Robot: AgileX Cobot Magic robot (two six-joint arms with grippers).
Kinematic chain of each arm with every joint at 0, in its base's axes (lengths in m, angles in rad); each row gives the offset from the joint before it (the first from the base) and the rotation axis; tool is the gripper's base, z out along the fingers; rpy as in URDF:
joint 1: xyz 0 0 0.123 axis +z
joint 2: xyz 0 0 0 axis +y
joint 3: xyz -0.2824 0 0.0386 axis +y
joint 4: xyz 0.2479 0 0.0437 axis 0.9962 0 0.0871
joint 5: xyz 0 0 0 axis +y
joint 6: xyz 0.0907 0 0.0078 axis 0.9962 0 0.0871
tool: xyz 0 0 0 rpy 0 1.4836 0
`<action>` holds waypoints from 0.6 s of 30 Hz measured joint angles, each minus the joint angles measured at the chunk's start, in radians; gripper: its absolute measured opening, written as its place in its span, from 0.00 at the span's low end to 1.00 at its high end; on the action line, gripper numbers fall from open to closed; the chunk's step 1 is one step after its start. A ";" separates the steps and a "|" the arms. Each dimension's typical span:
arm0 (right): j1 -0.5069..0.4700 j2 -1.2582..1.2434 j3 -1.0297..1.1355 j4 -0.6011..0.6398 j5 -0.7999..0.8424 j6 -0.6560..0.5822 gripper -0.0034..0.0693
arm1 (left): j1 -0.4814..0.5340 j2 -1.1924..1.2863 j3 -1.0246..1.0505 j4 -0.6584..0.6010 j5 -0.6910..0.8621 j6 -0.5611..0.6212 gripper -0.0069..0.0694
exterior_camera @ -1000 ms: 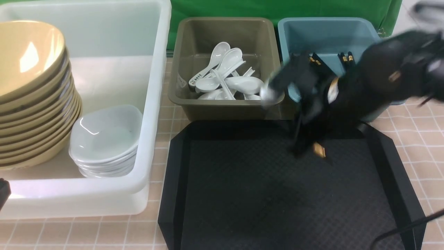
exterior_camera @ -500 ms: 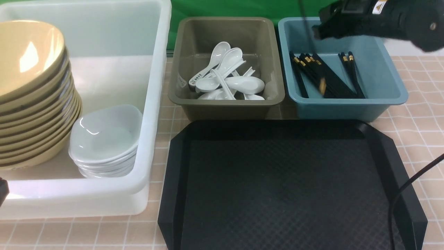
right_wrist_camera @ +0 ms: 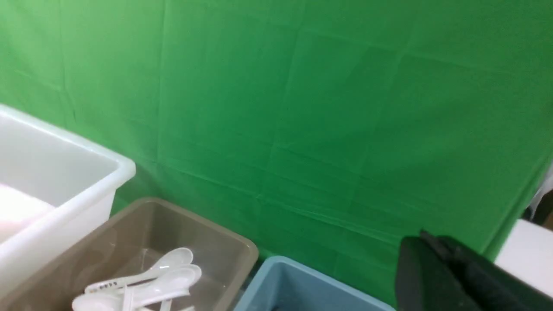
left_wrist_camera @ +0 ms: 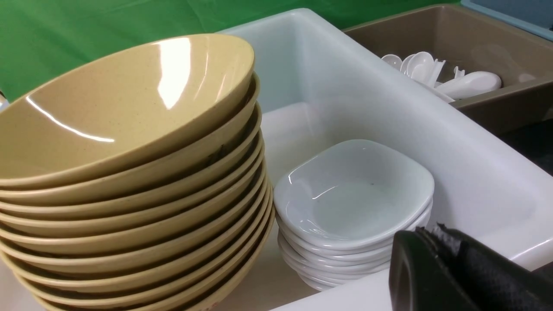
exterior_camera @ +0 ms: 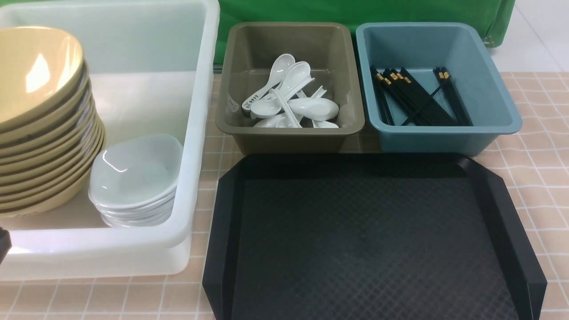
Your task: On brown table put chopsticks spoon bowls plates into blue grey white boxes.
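Observation:
The white box (exterior_camera: 195, 146) at the left holds a tilted stack of tan bowls (exterior_camera: 40, 124) and a stack of white plates (exterior_camera: 133, 178). White spoons (exterior_camera: 289, 100) lie piled in the grey box (exterior_camera: 289, 133). Black chopsticks (exterior_camera: 418, 98) lie in the blue box (exterior_camera: 498, 102). My left gripper (left_wrist_camera: 425, 233) is shut and empty, just outside the white box's near wall (left_wrist_camera: 475, 181), beside the plates (left_wrist_camera: 354, 194). My right gripper (right_wrist_camera: 425, 236) is shut and empty, raised before the green backdrop above the blue box (right_wrist_camera: 298, 285). Only the tip of my left gripper shows in the front view.
A black tray (exterior_camera: 369, 240) lies on the tiled brown table (exterior_camera: 542, 146) in front of the grey and blue boxes. A green backdrop (exterior_camera: 355, 11) hangs behind the boxes.
My right arm swung from over the tray to above the blue box, then left the front view. The chopsticks it carried now lie in the blue box. The left arm stayed still.

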 joint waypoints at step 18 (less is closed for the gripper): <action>0.000 -0.408 0.898 0.000 -0.102 -0.048 0.10 | 0.000 0.000 0.000 0.000 0.000 0.000 0.08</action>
